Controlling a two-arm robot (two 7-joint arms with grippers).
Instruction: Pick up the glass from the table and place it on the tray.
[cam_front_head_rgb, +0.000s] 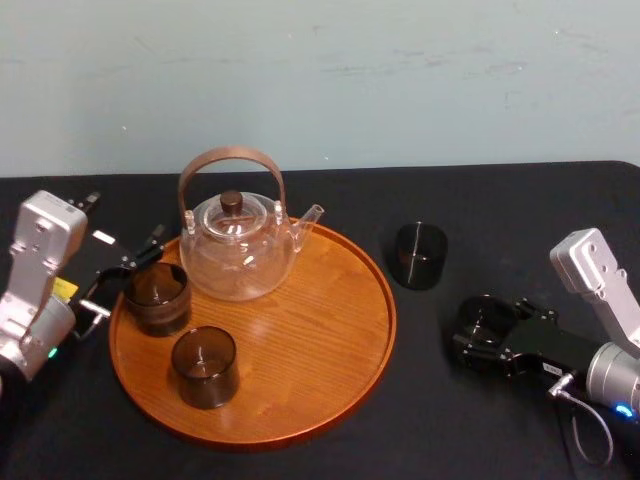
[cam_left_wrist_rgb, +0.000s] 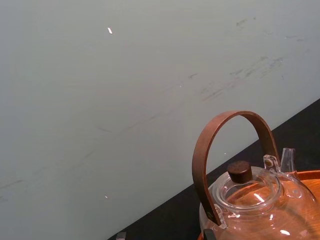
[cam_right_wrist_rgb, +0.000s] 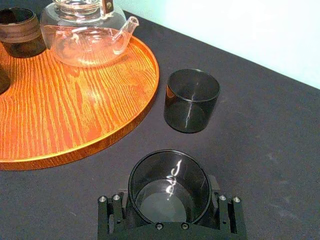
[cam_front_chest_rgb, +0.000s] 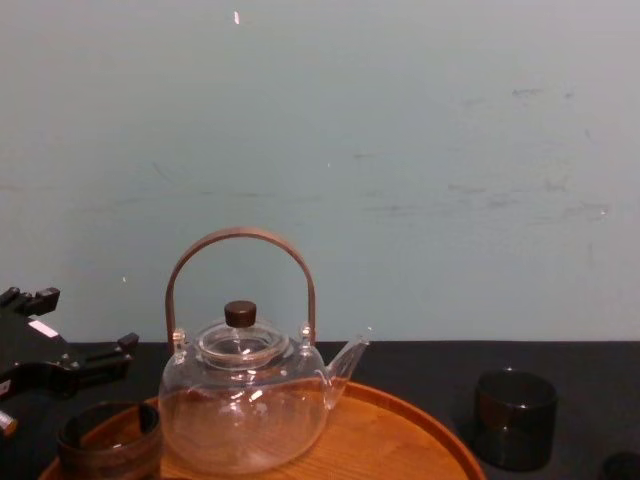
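Note:
A dark smoky glass stands low over the black table, to the right of the tray, and my right gripper is shut on it, a finger on each side. Another glass like it stands free on the cloth just beyond, close to the tray's right rim; it is the glass ahead in the right wrist view. The round wooden tray lies left of centre. On its front part stands a third glass. My left gripper waits open at the tray's left edge.
On the tray stand a clear glass teapot with an arched brown handle and a brown thick-rimmed cup, the cup right beside my left gripper. The tray's right half is bare wood. A pale wall rises behind the table.

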